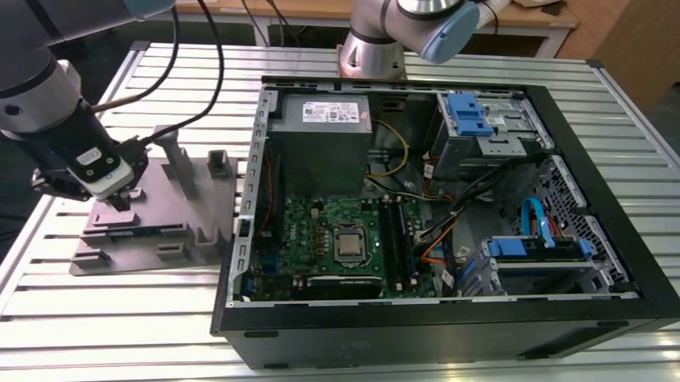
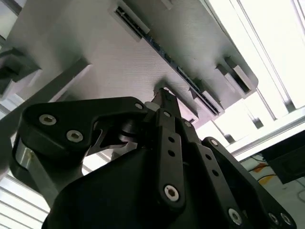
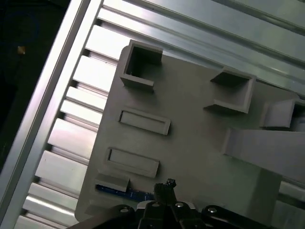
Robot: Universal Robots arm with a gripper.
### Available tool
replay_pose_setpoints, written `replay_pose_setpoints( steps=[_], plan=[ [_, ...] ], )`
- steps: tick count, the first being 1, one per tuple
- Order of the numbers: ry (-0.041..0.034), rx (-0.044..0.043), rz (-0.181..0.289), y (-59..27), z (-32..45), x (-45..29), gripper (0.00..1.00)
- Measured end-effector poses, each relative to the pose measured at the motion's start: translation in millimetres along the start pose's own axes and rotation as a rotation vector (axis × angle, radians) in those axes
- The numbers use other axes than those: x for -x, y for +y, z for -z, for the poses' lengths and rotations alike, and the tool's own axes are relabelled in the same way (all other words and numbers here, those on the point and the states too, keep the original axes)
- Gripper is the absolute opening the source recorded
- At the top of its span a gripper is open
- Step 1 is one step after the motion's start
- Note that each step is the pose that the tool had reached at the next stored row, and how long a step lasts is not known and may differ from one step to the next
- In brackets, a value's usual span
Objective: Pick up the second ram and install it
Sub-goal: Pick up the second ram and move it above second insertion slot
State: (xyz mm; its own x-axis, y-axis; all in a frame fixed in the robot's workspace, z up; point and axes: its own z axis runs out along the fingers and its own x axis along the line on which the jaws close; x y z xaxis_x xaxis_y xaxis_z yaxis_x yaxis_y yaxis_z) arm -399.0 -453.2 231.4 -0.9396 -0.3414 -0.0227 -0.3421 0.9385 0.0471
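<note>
The second ram [image 1: 143, 232] is a thin dark blue strip lying in a slot near the front of the grey plastic fixture [image 1: 212, 213], which rests on the slatted table at the exterior view's left. In the wrist views the ram [image 3: 119, 192] [image 2: 183, 74] sits edge-up between grey blocks. My gripper [image 1: 123, 200] hangs low over the fixture, just behind the ram. Its black fingertips [image 2: 164, 95] [image 3: 165, 185] look pressed together with nothing between them, close to the ram and apart from it.
An open black computer case [image 1: 595, 239] lies at the exterior view's right, with the green motherboard [image 1: 318, 231] and its long black slots [image 1: 396, 239] inside. A second arm's base [image 1: 372, 48] stands behind the case. Upright grey posts [image 1: 175, 159] rise from the fixture beside my gripper.
</note>
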Motion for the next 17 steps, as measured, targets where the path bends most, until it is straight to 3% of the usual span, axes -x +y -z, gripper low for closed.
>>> replay_pose_setpoints(
  steps=[17],
  plan=[
    [0.0115,0.0055,0.244,0.0,-0.1,0.0,0.11]
  ],
)
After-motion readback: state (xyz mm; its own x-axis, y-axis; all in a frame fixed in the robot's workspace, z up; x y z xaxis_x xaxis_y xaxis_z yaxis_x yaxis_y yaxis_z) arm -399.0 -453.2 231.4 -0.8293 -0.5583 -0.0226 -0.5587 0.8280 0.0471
